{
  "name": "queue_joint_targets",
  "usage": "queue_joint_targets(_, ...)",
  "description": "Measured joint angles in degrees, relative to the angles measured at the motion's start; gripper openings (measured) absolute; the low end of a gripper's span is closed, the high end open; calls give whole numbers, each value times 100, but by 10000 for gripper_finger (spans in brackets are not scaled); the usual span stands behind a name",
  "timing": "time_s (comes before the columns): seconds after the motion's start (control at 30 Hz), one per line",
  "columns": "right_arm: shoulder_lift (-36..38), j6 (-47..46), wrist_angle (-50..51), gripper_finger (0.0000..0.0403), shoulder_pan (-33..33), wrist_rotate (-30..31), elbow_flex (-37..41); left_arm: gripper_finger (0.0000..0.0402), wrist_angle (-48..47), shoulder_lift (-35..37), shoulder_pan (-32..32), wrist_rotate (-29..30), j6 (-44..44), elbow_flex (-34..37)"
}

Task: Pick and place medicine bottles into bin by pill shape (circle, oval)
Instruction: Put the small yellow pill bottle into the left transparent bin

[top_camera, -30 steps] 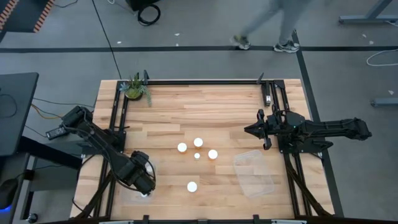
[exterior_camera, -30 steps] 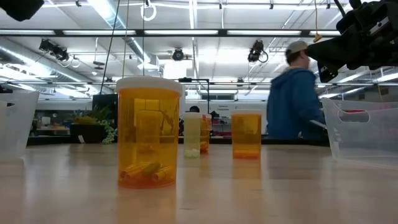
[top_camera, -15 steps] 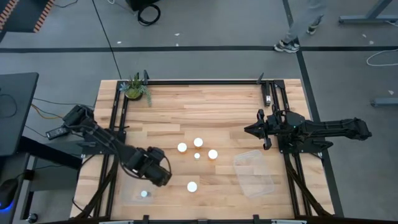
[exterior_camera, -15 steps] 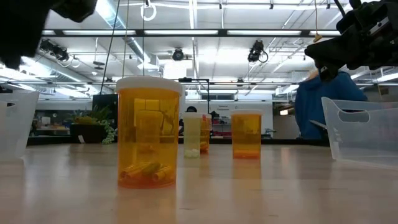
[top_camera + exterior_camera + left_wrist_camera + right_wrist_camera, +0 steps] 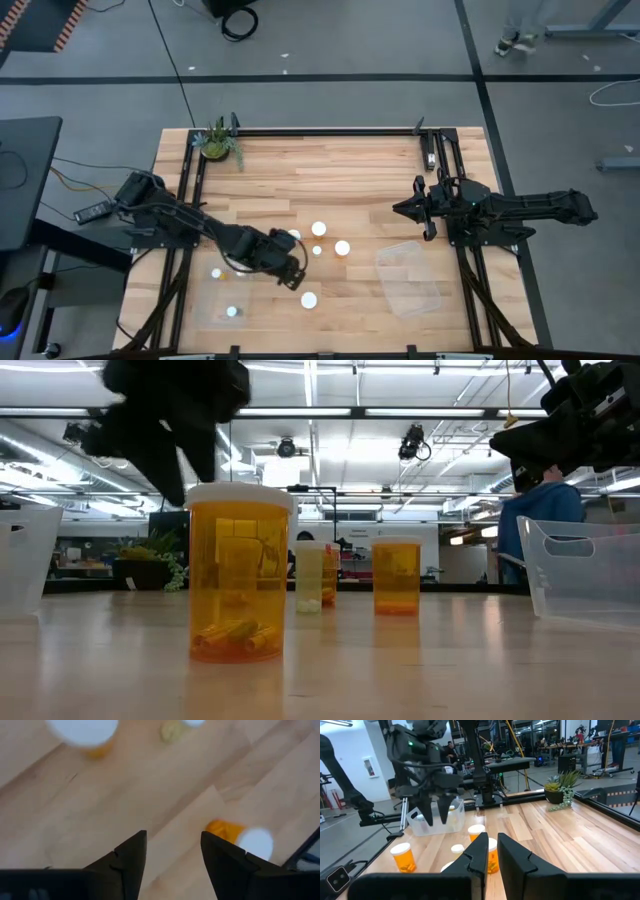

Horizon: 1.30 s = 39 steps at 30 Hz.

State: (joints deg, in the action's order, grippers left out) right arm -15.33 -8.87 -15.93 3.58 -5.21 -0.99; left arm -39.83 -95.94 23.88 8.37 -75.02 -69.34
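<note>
**Left gripper over the bottles, right arm parked**

From the high view, you have the left gripper (image 5: 290, 272) hanging above the plank table (image 5: 330, 165), just at 10 o'clock from the nearest cap (image 5: 309, 299). Three more round white caps (image 5: 319, 229) cluster past it, with a smaller one (image 5: 317, 251) in their middle. A clear plastic bin (image 5: 222, 300) lies at 8 o'clock from the gripper, with three caps inside (image 5: 231, 311). A second clear bin (image 5: 408, 277) sits at the table's 4 o'clock. The right gripper (image 5: 406, 209) waits at 3 o'clock, over bare wood. A spiky green plant (image 5: 216, 143) stands at the 11 o'clock corner.

In the low view, a wide orange bottle (image 5: 238, 572) with a white cap stands nearest; you can see oblong pills lying in its bottom. The left gripper (image 5: 175, 455) hangs as a dark shape just above it. A narrow pale bottle (image 5: 309, 575) and another orange one (image 5: 396, 576) stand farther back. A person in blue (image 5: 540, 510) shows behind the translucent right bin (image 5: 585, 570).

In the left wrist view, your two dark fingers (image 5: 131, 860) are spread with bare wood between them; an orange bottle (image 5: 242, 836) lies just beside one fingertip.

In the right wrist view, the fingers (image 5: 479, 851) stand nearly together with a thin gap, holding nothing, and the left gripper (image 5: 436, 802) hangs spread above the bottles (image 5: 402, 856).
</note>
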Motion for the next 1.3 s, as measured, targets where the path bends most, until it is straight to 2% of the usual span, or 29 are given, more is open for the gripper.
queue_joint_targets(0.17, 2, 0, -3, 47, 0, 0, -1, 192, 525, -278, -240, -103, 379, 0)
queue_joint_targets(0.43, 0, -1, -1, 47, 0, 0, -1, 192, 679, -365, -426, -152, 783, -2)
queue_joint_targets(0.6, 0, 2, -1, 47, 2, 0, -2, 192, 851, -458, -449, 30, 1001, -226)
queue_joint_targets(0.9, -4, -3, 12, 47, 1, 0, -2, 192, -8, -1415, -582, 83, 1704, -1760)
queue_joint_targets(1.1, -28, 0, 15, 47, 0, 0, -1, 192, -1529, -2047, -691, -74, 1894, -2820)
queue_joint_targets(1.3, -57, 2, 19, 47, 0, 0, -2, 192, -1844, -2280, -725, -106, 1687, -3081)
